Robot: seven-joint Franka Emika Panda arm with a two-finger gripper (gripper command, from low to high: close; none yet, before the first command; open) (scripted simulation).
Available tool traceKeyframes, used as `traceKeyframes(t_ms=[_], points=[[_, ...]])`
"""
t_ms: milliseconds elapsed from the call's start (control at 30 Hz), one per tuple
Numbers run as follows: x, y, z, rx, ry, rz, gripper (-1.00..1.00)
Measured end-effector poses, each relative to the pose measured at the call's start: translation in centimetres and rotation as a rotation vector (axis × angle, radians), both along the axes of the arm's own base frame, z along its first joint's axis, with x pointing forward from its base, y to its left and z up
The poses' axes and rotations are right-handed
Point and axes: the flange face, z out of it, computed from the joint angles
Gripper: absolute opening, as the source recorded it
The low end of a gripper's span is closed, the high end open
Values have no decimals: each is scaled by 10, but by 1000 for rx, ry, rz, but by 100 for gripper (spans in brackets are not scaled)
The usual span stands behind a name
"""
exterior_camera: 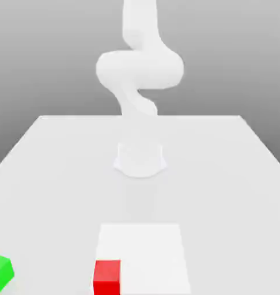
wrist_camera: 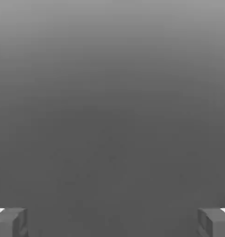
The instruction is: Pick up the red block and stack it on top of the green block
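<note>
The red block (exterior_camera: 107,277) sits near the front of the table, on the left corner of a flat white square patch (exterior_camera: 145,253). The green block (exterior_camera: 1,272) lies at the front of the exterior view's left, partly cut off by the frame edge and apart from the red one. In the hand view my gripper (wrist_camera: 112,223) stands open: two grey fingertips (wrist_camera: 10,222) sit far apart with nothing between them, facing a plain grey background. The white arm (exterior_camera: 139,69) rises from its base at mid-table, well behind both blocks.
The arm's round base (exterior_camera: 140,158) stands in the middle of the white table (exterior_camera: 223,173). The table's back edge runs across the exterior view behind the base.
</note>
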Motion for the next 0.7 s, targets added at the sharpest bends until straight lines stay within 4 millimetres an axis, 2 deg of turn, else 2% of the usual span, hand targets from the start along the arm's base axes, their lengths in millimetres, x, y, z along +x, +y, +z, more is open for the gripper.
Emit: traceKeyframes(t_ms=[167,367,533,700], points=[[59,-11,-81,6,145,13,0],[105,-24,-187,8,312,21,0],[123,-34,-280,5,451,25,0],[124,-47,-374,-3,590,23,0]])
